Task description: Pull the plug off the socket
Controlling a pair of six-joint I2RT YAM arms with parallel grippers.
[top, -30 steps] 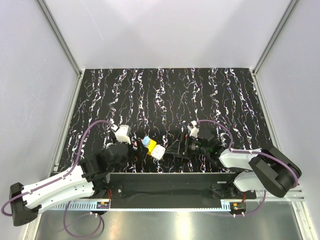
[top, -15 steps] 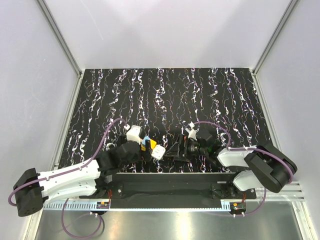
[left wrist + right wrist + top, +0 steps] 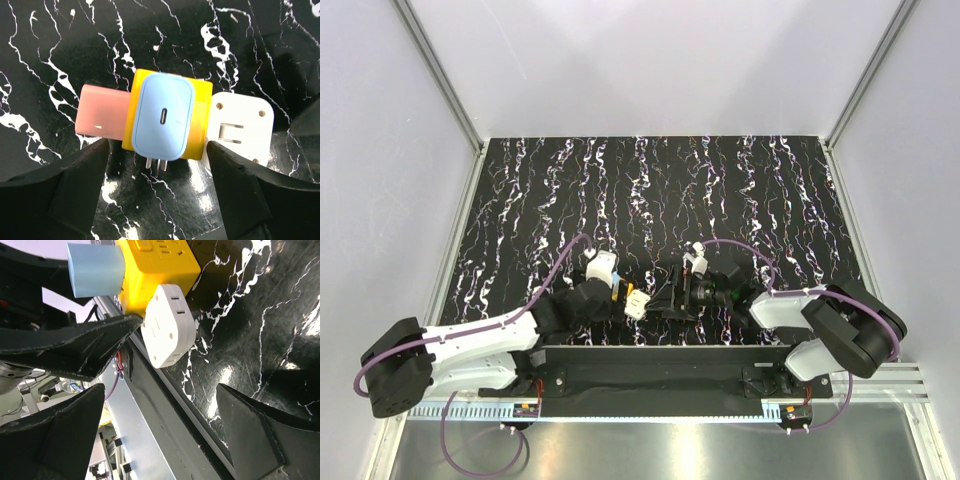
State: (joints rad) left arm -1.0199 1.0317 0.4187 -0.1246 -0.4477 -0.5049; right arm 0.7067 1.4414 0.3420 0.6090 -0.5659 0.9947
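The socket (image 3: 202, 120) is a small yellow cube lying on the black marbled mat. A light-blue plug (image 3: 162, 117) sits in its upper face, a pink plug (image 3: 100, 117) sticks out on its left and a white plug (image 3: 242, 125) on its right. My left gripper (image 3: 155, 192) is open, its fingertips just short of the cube, one on each side. In the right wrist view the socket (image 3: 160, 267), blue plug (image 3: 95, 270) and white plug (image 3: 167, 325) lie ahead of my open, empty right gripper (image 3: 160, 440). In the top view both grippers flank the socket (image 3: 630, 292).
The table's metal front rail (image 3: 165, 410) runs just beside the white plug. The left gripper's black finger (image 3: 75, 347) reaches in beside the cube in the right wrist view. Grey walls enclose the mat (image 3: 720, 190) on three sides.
My left arm has swung right and forward, bringing its gripper up to the socket. My right gripper has edged left toward it. The socket block has stayed in place.
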